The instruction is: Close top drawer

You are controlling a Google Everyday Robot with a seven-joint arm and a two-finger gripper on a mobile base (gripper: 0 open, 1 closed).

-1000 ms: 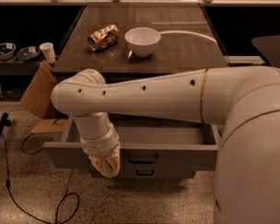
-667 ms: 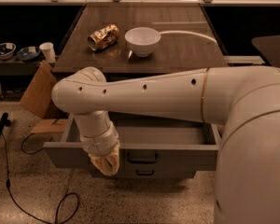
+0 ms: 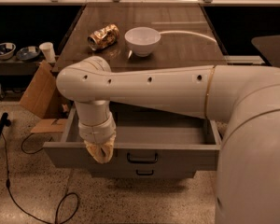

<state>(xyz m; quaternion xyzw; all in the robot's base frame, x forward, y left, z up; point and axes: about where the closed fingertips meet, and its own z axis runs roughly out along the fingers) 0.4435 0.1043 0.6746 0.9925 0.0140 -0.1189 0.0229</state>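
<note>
Top drawer (image 3: 186, 157) open wide, jutting out below near edge of table (image 3: 177, 55).
Looks wide, deep, rigid, prob. heavy-ish on slides; flat grey front w/ small dark bar handle (image 3: 142, 158) at centre. Best pushed flat on front face nr centre, not at one end, else likely to rack & jam. Gripper (image 3: 101, 152) at front's top lip, toward table's near-left corner; closed.
</note>
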